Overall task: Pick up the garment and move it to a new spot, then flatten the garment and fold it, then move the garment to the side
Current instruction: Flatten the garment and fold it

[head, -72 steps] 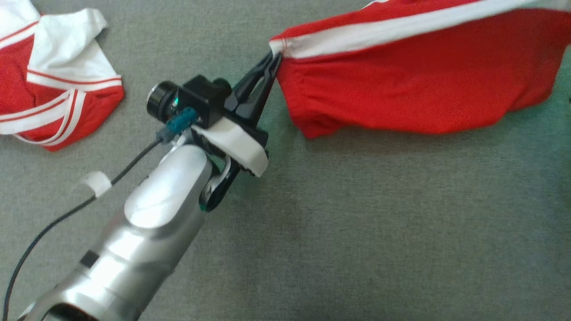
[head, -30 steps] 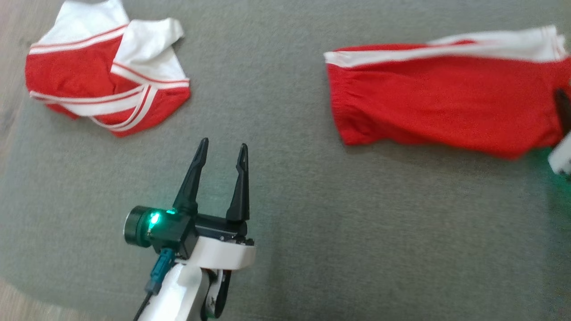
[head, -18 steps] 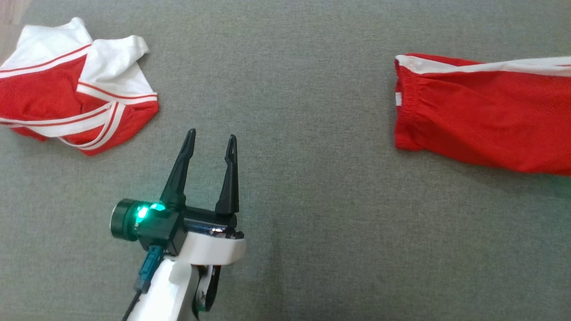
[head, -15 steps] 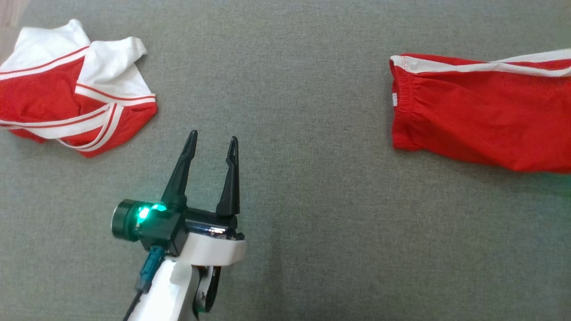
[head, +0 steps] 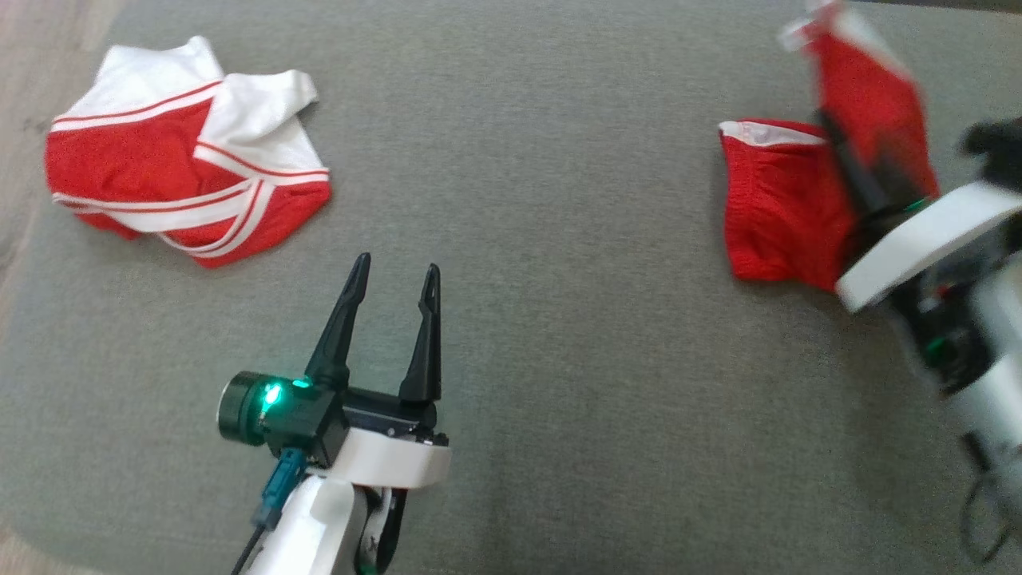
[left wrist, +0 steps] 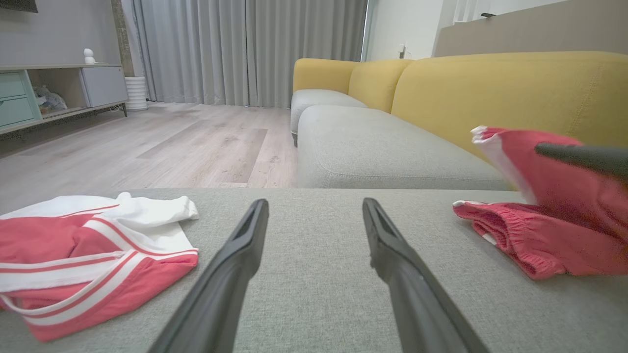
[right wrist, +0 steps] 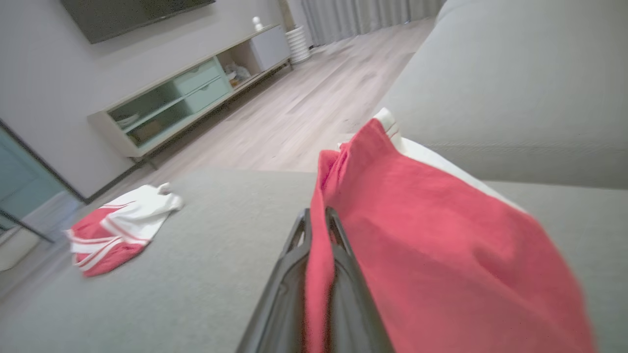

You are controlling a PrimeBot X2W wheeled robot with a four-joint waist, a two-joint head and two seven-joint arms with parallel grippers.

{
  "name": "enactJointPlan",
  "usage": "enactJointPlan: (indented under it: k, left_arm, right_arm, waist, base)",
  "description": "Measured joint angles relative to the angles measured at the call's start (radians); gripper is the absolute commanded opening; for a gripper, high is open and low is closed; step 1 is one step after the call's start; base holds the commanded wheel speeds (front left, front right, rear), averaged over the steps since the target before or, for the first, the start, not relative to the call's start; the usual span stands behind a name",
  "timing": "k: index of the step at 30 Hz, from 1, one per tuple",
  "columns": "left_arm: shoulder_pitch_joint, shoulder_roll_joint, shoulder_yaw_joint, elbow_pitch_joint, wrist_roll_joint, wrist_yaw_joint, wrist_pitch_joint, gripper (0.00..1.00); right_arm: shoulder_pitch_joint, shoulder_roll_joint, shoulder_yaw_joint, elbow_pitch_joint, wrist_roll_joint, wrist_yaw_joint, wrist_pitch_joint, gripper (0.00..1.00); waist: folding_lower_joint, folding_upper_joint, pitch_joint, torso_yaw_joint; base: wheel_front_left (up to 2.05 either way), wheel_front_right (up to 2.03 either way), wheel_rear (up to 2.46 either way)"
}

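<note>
Right claw (right wrist: 316, 215): closed on an edge of the red garment (head: 774, 231), carrying that end above the rest. I judge this is the folding step.
Red garment: on the right part of the grey sofa cushion (head: 559, 359); one half lies flat, the other is raised.
Left claw (head: 397, 271): fingers wide, holding nothing, low over the cushion and well apart from the fold, probably to leave room.
Second garment (head: 184, 192): crumpled at the far left, out of the way.
</note>
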Motion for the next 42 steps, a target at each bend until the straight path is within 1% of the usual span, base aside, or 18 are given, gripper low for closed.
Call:
enactJointPlan:
  k: [1,3,5,7,9,13,16,19,23,26,28,35,42]
  left_arm:
    - [0.0,0.0,-0.004,0.0,-0.008,0.001,0.0,1.0]
    - [0.002,0.0,-0.01,-0.001,-0.02,0.002,0.0,1.0]
    - [0.014,-0.001,-0.011,-0.003,-0.029,0.012,0.0,1.0]
    - [0.032,-0.001,-0.01,-0.004,-0.036,0.019,0.0,1.0]
    - [0.049,-0.001,-0.007,-0.008,-0.037,0.025,0.0,1.0]
    - [0.079,-0.001,0.02,-0.029,-0.037,0.029,0.0,1.0]
    - [0.117,-0.001,0.051,-0.043,-0.037,0.032,0.0,1.0]
    - [0.16,0.0,0.075,-0.051,-0.036,0.032,0.0,1.0]
    - [0.211,0.0,0.096,-0.053,-0.027,0.027,0.0,1.0]
    - [0.25,0.0,0.116,-0.054,0.011,0.027,0.0,1.0]
    - [0.278,0.001,0.125,-0.055,0.012,0.027,0.0,1.0]
    - [0.343,0.001,0.139,-0.057,0.012,0.012,0.0,1.0]
    - [0.356,0.002,0.142,-0.056,0.03,0.008,0.0,1.0]
  right_arm:
    - [0.019,0.027,0.004,-0.009,0.0,0.0,0.01,1.0]
    - [0.068,0.069,0.003,-0.025,-0.02,0.0,0.012,1.0]
    - [0.128,0.093,-0.017,-0.052,-0.033,0.0,0.002,1.0]
    - [0.18,0.102,-0.067,-0.086,-0.044,0.0,-0.031,1.0]
    - [0.218,0.099,-0.137,-0.116,-0.081,0.0,-0.077,1.0]
    - [0.294,0.099,-0.258,-0.16,-0.149,0.0,-0.173,1.0]
    - [0.364,0.106,-0.311,-0.161,-0.21,0.0,-0.239,1.0]
    - [0.427,0.155,-0.355,-0.161,-0.23,0.0,-0.277,1.0]
    - [0.504,0.198,-0.356,-0.156,-0.297,0.0,-0.292,1.0]
    - [0.566,0.245,-0.351,-0.156,-0.326,0.0,-0.292,1.0]
    - [0.604,0.269,-0.346,-0.156,-0.353,0.0,-0.292,1.0]
    - [0.662,0.297,-0.337,-0.156,-0.522,0.0,-0.292,1.0]
    - [0.687,0.336,-0.36,-0.155,-0.574,0.0,-0.292,1.0]
  waist:
    - [0.0,0.0,-0.001,0.009]
    - [0.0,0.0,-0.004,0.024]
    - [0.0,0.0,-0.009,0.038]
    - [0.0,0.0,-0.017,0.045]
    - [0.0,0.0,-0.027,0.046]
    - [-0.0001,0.0,-0.054,0.033]
    - [0.0,0.0,-0.082,0.011]
    - [-0.0001,0.0,-0.115,-0.014]
    - [-0.0002,0.0,-0.165,-0.045]
    - [-0.0002,0.0,-0.205,-0.067]
    - [-0.0002,0.0,-0.231,-0.081]
    - [-0.0001,0.0,-0.289,-0.122]
    - [-0.0001,0.0,-0.309,-0.124]
  base:
    - [0.0,0.0,0.0]
    - [0.0,0.0,0.0]
    - [0.0,0.0,0.0]
    - [0.0,0.0,0.0]
    - [0.0,0.0,0.0]
    - [0.0,0.0,0.0]
    - [0.0,0.0,0.0]
    - [0.0,0.0,0.0]
    - [0.0,0.0,0.0]
    - [0.0,0.0,0.0]
    - [0.0,0.0,0.0]
    - [0.0,0.0,0.0]
    - [0.0,0.0,0.0]
